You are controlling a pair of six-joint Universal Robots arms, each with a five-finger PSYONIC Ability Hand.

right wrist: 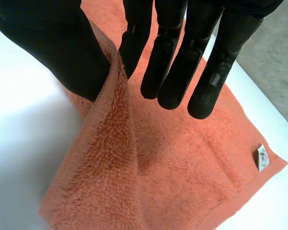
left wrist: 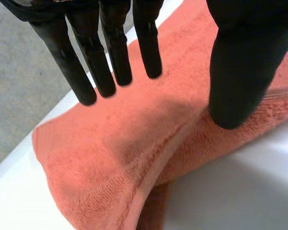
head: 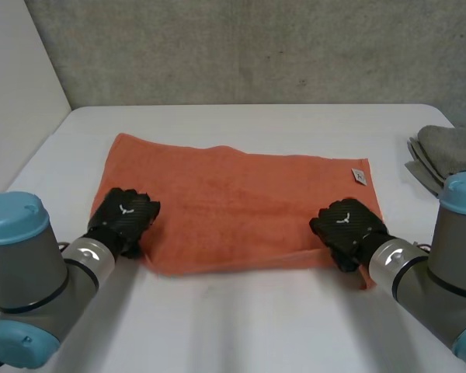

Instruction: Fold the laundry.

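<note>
**Item:** orange towel (head: 241,206), one, spread flat on the white table (head: 241,326). Its long axis runs across, from one arm to the other. A sewn label (head: 359,176) sits at the far right corner.

**Left hand** (head: 124,214): at the near left corner. The fingers (left wrist: 110,57) are straight and released above the towel. The thumb tip rests on a raised ridge along the near edge, with nothing gripped.

**Right hand** (head: 348,225): at the near right corner. A fold of the near edge stands up between the thumb and fingers (right wrist: 134,43), grasped in a pinch.

**Bearing:** the body of the towel lies away from both hands, toward the far side (so the fold probably carries the near edge over to the far edge). Each hand is nearest its own corner. The left hand looks unready to lift.

**Also:** folded grey cloth (head: 450,151) at the table's right side, well apart.
</note>
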